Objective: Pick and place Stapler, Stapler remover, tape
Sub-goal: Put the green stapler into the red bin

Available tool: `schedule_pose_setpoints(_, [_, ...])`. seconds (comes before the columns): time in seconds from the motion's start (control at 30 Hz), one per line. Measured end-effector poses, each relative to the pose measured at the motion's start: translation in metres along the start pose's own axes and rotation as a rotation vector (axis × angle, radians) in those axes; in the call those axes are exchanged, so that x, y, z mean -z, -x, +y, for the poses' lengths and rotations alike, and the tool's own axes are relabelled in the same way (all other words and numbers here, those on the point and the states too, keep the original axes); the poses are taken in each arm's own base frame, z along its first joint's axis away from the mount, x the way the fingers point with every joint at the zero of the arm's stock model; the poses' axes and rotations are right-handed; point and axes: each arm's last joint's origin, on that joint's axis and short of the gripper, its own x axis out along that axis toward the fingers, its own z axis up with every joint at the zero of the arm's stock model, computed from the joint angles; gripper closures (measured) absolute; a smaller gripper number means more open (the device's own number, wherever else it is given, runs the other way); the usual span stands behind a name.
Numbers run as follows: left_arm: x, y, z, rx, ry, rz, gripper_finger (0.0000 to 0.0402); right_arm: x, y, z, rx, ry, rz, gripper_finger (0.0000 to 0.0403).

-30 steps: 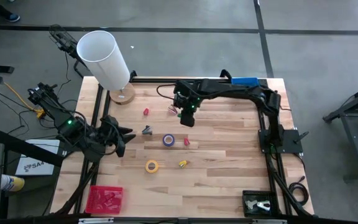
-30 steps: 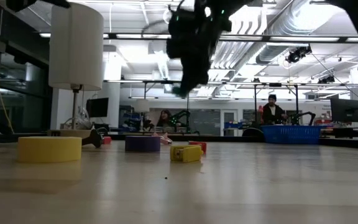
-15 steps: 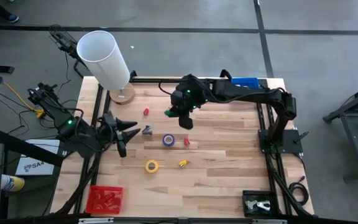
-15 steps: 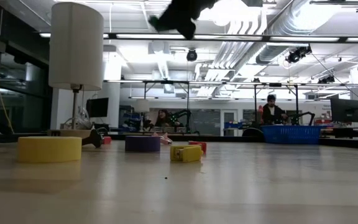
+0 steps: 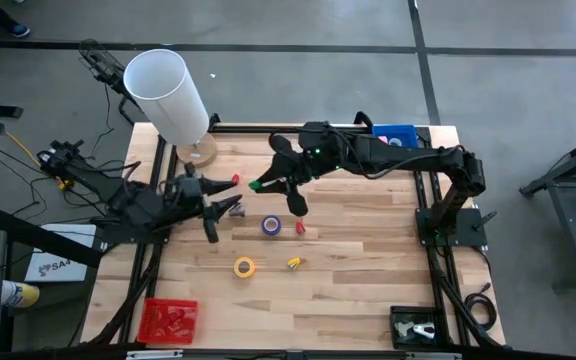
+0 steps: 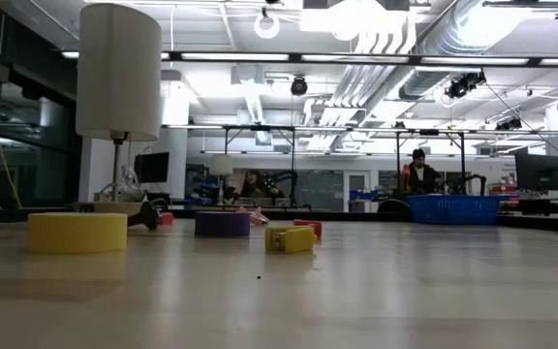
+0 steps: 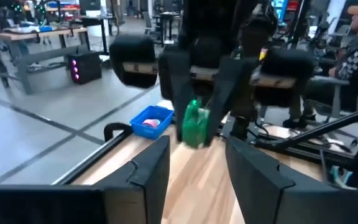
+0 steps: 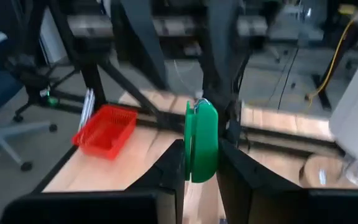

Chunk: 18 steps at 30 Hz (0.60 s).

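My right gripper (image 5: 260, 186) is high over the table's far middle, shut on a small green object (image 8: 201, 140); stapler or stapler remover, I cannot tell. My left gripper (image 5: 218, 205) stands open at the table's left. It points at the green object (image 7: 195, 124), with nothing between its fingers. On the wood lie a purple tape roll (image 5: 271, 226), a yellow tape roll (image 5: 244, 267), small red pieces (image 5: 235, 180) (image 5: 300, 228), a yellow piece (image 5: 294, 263) and a dark piece (image 5: 236, 211). Neither gripper shows in the low view. My right gripper pinches the green object's two flat sides (image 8: 194, 163) between its two fingers. The fingers come nearly level from the table's right, pointing toward its left. The object stands on edge past the fingertips, lifted clear above the table.
A white lamp (image 5: 168, 95) stands at the far left corner. A red basket (image 5: 168, 320) sits at the near left and a blue basket (image 5: 393, 132) at the far right. People are in the room behind the table.
My right gripper has risen out of the low view with the green object, gone toward the table's left and tipped from pointing down to nearly level. My left gripper has lifted, swung toward the far right and rolled, and now faces the right gripper.
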Motion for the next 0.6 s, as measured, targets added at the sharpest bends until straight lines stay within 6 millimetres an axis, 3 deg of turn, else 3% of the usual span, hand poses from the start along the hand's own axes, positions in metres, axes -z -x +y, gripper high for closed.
schedule_pose_setpoints(0.3, [-0.005,-0.017,0.009,0.053,0.025,-0.018,0.0193,-0.008,0.007,0.002,0.002,0.032,-0.039,0.0344])
schedule_pose_setpoints(0.6, [-0.008,-0.019,0.01,0.079,0.04,-0.033,0.0186,-0.01,0.007,0.002,0.003,0.041,-0.059,0.0344])
